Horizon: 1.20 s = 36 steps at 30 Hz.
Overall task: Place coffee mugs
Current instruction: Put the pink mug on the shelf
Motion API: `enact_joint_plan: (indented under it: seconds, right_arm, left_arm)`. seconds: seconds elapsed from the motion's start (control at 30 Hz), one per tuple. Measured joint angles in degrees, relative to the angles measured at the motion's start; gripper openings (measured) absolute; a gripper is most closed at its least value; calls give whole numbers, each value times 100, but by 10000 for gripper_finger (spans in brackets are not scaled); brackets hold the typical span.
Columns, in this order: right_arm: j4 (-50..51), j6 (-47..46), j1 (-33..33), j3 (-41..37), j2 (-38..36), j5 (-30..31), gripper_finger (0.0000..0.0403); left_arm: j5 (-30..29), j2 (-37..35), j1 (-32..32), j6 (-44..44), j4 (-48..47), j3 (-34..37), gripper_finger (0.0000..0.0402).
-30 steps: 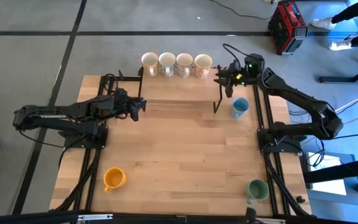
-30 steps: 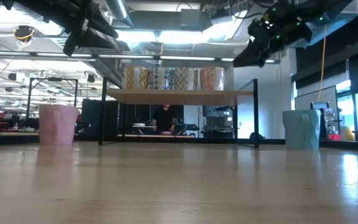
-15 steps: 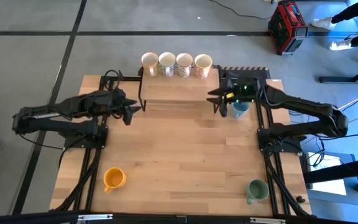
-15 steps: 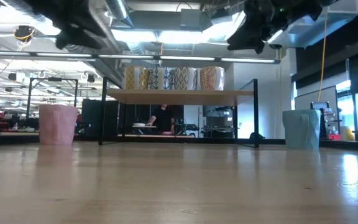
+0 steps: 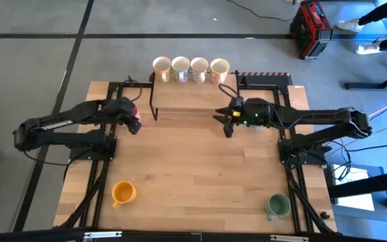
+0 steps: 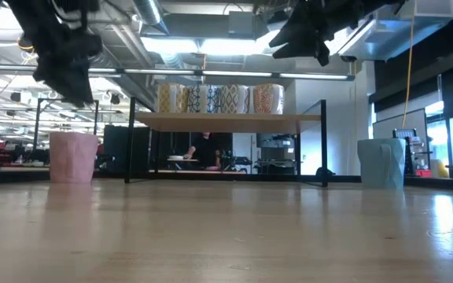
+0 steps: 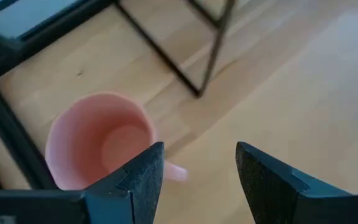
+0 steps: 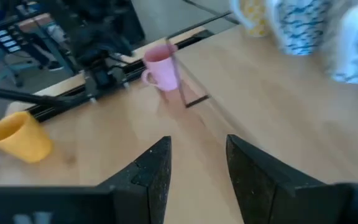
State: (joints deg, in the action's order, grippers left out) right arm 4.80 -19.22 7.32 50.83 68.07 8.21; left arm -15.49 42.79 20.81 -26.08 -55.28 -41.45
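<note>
Mugs first: four patterned white/cream mugs [image 5: 191,70] stand in a row on the raised shelf [image 5: 192,98] at the far edge of the tabletop [image 5: 193,175]. Pink mug [image 7: 98,142] sits upright on the tabletop by the shelf's left leg, open mouth up, handle toward my left jaws. Orange mug [image 5: 123,193] near front left, green mug [image 5: 277,205] near front right, both upright, well apart. Light blue mug [image 6: 381,163] stands right of the shelf in the low view; from above my right arm hides it.

My left gripper [image 5: 134,121] hangs over the pink mug, pointing down, jaws part open, nothing in them. My right gripper [image 5: 226,122] reaches level across the shelf's right end, jaws part open, empty.

Versus a second ago: left gripper has swung back from the shelf's left leg and tipped down over the pink mug, jaws widened. Right arm has moved from the shelf's back corner to in front of it, now covering the blue mug.
</note>
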Motion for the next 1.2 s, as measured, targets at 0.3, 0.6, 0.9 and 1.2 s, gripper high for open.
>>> enact_joint_plan:
  seconds: [0.3, 0.6, 0.9, 1.2]
  right_arm:
    - [274, 23, -258, 0, 21, -32, 143]
    - [753, 470, -253, 0, 23, -465, 143]
    - [358, 897, -243, 2, 25, -479, 143]
    - [302, 757, -243, 2, 113, -774, 143]
  left_arm:
    - [106, 1083, 841, 337, 198, 190, 194]
    - [587, 1880, 1123, 396, 241, 210, 191]
    - [750, 2176, 1107, 531, 277, 210, 99]
    - [949, 2169, 1099, 553, 262, 208, 17]
